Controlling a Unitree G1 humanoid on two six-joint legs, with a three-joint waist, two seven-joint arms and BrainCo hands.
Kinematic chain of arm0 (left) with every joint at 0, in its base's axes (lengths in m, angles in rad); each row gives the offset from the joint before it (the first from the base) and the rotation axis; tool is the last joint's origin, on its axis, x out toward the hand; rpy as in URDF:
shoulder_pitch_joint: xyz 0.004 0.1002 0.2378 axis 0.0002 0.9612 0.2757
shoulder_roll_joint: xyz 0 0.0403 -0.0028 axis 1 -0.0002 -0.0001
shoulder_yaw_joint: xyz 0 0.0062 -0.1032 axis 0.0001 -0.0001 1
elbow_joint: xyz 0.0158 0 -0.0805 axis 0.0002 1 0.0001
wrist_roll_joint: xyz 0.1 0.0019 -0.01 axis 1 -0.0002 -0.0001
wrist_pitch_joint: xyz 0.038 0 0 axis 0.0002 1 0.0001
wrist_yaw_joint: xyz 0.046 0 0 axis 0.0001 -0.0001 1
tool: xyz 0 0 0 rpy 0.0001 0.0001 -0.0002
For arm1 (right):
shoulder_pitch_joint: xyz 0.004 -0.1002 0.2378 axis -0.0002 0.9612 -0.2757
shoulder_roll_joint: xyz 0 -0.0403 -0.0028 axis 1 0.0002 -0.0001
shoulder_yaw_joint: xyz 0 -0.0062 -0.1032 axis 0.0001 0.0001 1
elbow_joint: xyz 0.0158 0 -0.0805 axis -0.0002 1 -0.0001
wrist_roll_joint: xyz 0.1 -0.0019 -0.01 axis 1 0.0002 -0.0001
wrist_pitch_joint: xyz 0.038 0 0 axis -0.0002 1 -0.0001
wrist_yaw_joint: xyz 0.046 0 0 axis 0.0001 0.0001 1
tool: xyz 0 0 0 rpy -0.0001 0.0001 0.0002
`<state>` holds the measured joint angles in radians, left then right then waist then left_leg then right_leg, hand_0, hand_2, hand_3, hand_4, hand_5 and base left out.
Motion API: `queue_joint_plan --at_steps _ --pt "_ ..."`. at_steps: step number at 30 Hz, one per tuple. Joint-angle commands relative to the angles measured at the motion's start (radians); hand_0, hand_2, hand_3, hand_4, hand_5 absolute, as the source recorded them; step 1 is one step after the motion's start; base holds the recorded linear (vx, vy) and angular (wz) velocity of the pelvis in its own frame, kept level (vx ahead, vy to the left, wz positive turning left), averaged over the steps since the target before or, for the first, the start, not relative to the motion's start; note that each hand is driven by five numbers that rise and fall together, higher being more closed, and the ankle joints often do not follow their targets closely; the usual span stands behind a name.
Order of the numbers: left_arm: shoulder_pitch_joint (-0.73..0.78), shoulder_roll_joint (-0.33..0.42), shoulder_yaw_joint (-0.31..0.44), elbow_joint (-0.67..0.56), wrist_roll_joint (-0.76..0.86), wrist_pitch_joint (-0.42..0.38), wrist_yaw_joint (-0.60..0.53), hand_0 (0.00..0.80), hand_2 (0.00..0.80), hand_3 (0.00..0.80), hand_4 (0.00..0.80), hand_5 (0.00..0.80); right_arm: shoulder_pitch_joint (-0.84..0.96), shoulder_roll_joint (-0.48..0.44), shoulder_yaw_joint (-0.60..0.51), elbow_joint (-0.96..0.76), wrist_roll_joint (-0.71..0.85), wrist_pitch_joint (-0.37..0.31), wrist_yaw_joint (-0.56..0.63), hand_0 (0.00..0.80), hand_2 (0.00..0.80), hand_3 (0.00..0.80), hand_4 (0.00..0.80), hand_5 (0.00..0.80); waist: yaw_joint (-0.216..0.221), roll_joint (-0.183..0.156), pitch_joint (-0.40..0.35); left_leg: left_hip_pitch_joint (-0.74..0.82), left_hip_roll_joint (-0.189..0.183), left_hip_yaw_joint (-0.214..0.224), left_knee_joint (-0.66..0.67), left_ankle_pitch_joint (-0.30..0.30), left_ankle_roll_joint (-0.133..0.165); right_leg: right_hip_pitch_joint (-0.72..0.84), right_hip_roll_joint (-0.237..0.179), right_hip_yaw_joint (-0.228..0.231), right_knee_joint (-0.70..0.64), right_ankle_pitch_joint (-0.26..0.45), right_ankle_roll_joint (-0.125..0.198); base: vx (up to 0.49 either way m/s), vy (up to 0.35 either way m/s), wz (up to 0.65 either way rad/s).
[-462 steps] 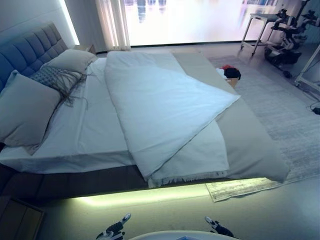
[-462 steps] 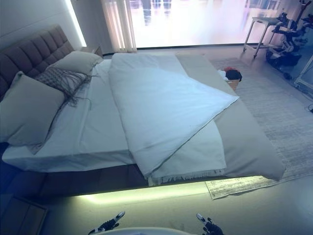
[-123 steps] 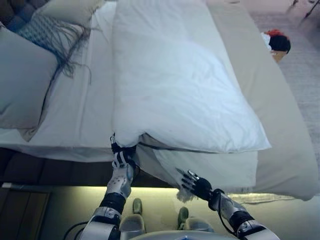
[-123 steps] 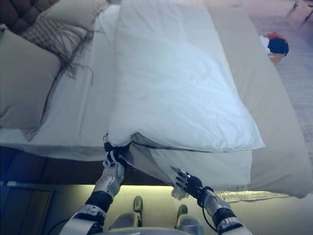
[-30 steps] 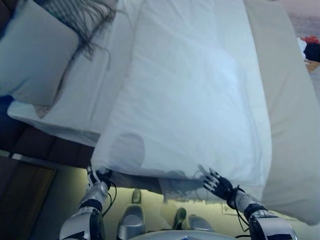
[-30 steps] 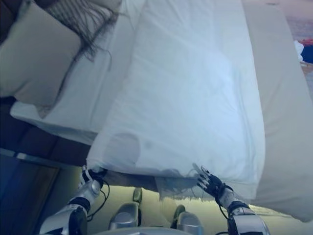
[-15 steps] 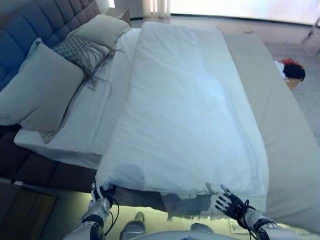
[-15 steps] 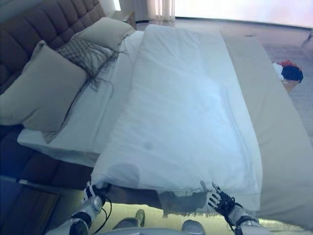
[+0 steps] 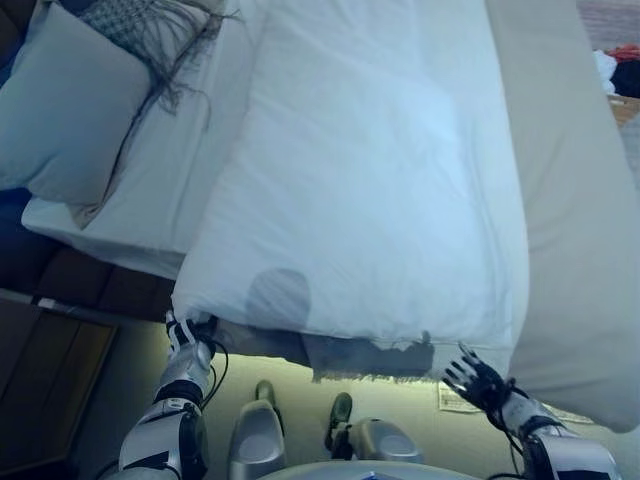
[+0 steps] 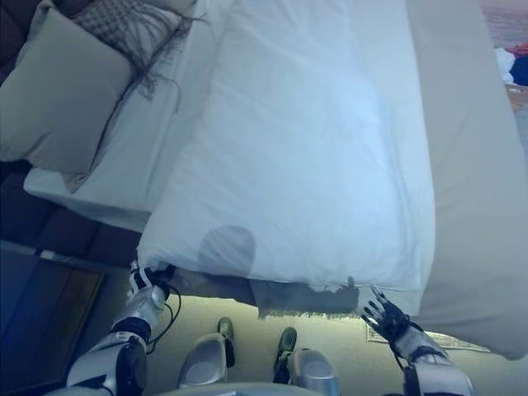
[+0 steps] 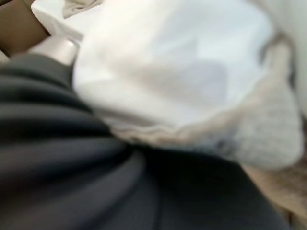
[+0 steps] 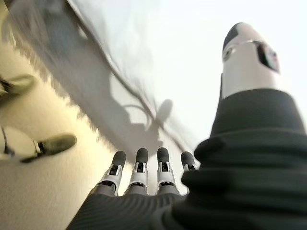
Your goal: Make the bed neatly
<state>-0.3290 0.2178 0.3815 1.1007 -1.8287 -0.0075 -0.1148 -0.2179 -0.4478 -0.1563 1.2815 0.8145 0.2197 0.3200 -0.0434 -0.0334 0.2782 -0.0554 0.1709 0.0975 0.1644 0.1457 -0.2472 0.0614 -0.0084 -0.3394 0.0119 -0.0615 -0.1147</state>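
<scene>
A white duvet (image 9: 380, 180) lies across the middle of the bed, its near edge hanging over the bed's side. My left hand (image 9: 186, 340) is shut on the duvet's near left corner; white cloth (image 11: 158, 72) fills the left wrist view. My right hand (image 9: 478, 376) is open with fingers spread, just below the duvet's near right corner and holding nothing. Its straight fingers (image 12: 139, 167) show in the right wrist view. A grey fringed layer (image 9: 370, 357) hangs out under the duvet's near edge. A beige cover (image 9: 570, 200) lies along the right.
A large beige pillow (image 9: 70, 110) and a fringed cushion (image 9: 140, 20) lie at the head end on the white sheet (image 9: 170, 170). A wooden nightstand (image 9: 40, 390) stands at the lower left. A basket of clothes (image 9: 625, 80) sits on the floor past the bed.
The camera has tilted down. My right hand has moved right and off the fringed edge. My left hand keeps its hold on the duvet corner.
</scene>
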Motion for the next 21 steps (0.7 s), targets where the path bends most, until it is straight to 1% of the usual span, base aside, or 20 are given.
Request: queue_joint_plan --at_steps 1,3,5,9,10,12,13,17,21 --pt "0.064 0.125 0.053 0.004 -0.03 -0.076 -0.1 0.8 0.8 0.8 0.8 0.8 -0.002 -0.008 -0.036 0.026 0.078 -0.023 0.004 0.0 0.0 0.0 0.0 0.0 0.034 0.061 -0.06 0.076 0.001 0.005 -0.119 -0.081 0.115 -0.153 -0.113 0.06 0.219 -0.043 0.114 -0.183 0.192 -0.07" --pt "0.049 0.125 0.037 0.021 -0.049 -0.049 -0.125 0.8 0.8 0.8 0.8 0.8 -0.026 -0.005 -0.037 0.016 0.135 -0.013 -0.019 0.0 0.0 0.0 0.0 0.0 0.024 0.075 -0.039 0.073 -0.011 -0.002 -0.106 -0.102 0.118 -0.191 -0.138 0.071 0.254 -0.034 0.123 -0.186 0.169 0.02" --pt "0.017 0.124 0.015 0.027 -0.087 -0.048 -0.139 0.8 0.8 0.8 0.8 0.8 -0.061 0.005 -0.028 0.003 0.189 -0.007 -0.041 0.0 0.0 0.0 0.0 0.0 0.014 0.087 -0.008 0.054 -0.02 0.002 -0.067 -0.118 0.123 -0.228 -0.158 0.078 0.295 -0.031 0.131 -0.205 0.164 -0.11" --pt "-0.033 0.119 -0.007 0.046 -0.14 -0.028 -0.187 0.8 0.8 0.8 0.8 0.8 -0.127 0.018 -0.02 0.002 0.268 -0.026 -0.046 0.0 0.0 0.0 0.0 0.0 0.0 0.099 0.063 -0.023 -0.041 0.004 0.084 -0.168 0.139 -0.3 -0.201 0.115 0.405 -0.056 0.132 -0.142 0.137 0.11" --pt "-0.045 0.114 -0.009 0.049 -0.143 -0.024 -0.197 0.8 0.8 0.8 0.8 0.8 -0.142 0.017 -0.018 0.005 0.275 -0.033 -0.045 0.0 0.0 0.0 0.0 0.0 -0.002 0.101 0.078 -0.044 -0.045 0.006 0.127 -0.191 0.141 -0.317 -0.212 0.129 0.434 -0.071 0.135 -0.07 0.113 0.28" --pt "-0.059 0.101 -0.013 0.039 -0.143 -0.025 -0.2 0.8 0.8 0.8 0.8 0.8 -0.166 0.016 -0.018 0.005 0.303 -0.04 -0.053 0.0 0.0 0.0 0.0 0.0 -0.007 0.104 0.1 -0.086 -0.053 0.011 0.185 -0.205 0.146 -0.345 -0.224 0.146 0.463 -0.072 0.13 -0.062 0.098 0.22" --pt "-0.064 0.094 -0.016 0.032 -0.143 -0.026 -0.202 0.8 0.8 0.8 0.8 0.8 -0.176 0.014 -0.016 0.003 0.316 -0.045 -0.055 0.0 0.0 0.0 0.0 0.0 -0.009 0.105 0.111 -0.104 -0.057 0.011 0.217 -0.224 0.147 -0.358 -0.23 0.157 0.488 -0.086 0.13 -0.043 0.093 0.08" --pt "-0.091 0.082 -0.025 -0.003 -0.143 -0.025 -0.201 0.8 0.8 0.8 0.8 0.8 -0.232 -0.007 -0.005 -0.012 0.359 -0.062 -0.08 0.0 0.0 0.0 0.0 0.0 -0.014 0.112 0.158 -0.198 -0.076 0.015 0.336 -0.266 0.161 -0.427 -0.253 0.199 0.57 -0.106 0.128 -0.03 0.082 -0.14" --pt "-0.116 0.084 -0.038 -0.048 -0.143 -0.016 -0.19 0.8 0.8 0.8 0.8 0.8 -0.263 -0.028 -0.005 -0.013 0.386 -0.091 -0.07 0.0 0.0 0.0 0.0 0.0 -0.013 0.115 0.19 -0.284 -0.078 0.015 0.418 -0.295 0.172 -0.497 -0.258 0.224 0.623 -0.111 0.128 -0.027 0.003 0.0"
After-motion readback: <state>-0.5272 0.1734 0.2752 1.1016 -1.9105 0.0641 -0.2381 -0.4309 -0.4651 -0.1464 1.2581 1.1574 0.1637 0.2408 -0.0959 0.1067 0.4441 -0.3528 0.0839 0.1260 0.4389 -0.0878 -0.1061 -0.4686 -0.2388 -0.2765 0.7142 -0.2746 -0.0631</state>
